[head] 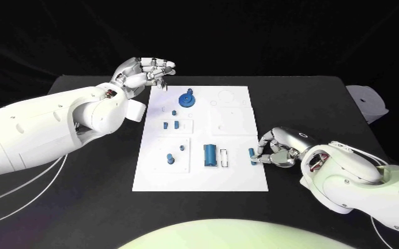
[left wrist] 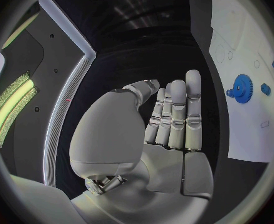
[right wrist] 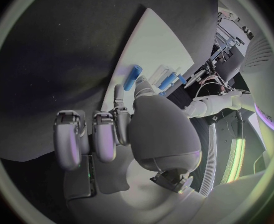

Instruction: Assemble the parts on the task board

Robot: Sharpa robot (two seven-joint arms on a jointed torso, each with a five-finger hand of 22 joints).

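Blue peg (head: 252, 155) at the task board's (head: 233, 180) right edge is about to be pinched by the right hand (head: 277, 148); left hand (head: 146, 71), fingers extended, holds nothing.

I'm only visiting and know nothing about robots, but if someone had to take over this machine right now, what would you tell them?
Left hand: raised beyond the far left corner of the task board, fingers together, holding nothing.
Right hand: at the board's right edge, about to pinch a small blue peg.
On the board: a blue gear near the far end, small blue pegs on the left side, a blue cylinder near the middle.
Done: cannot tell how many parts are seated.
Left: pick up and place the peg, then the loose parts.
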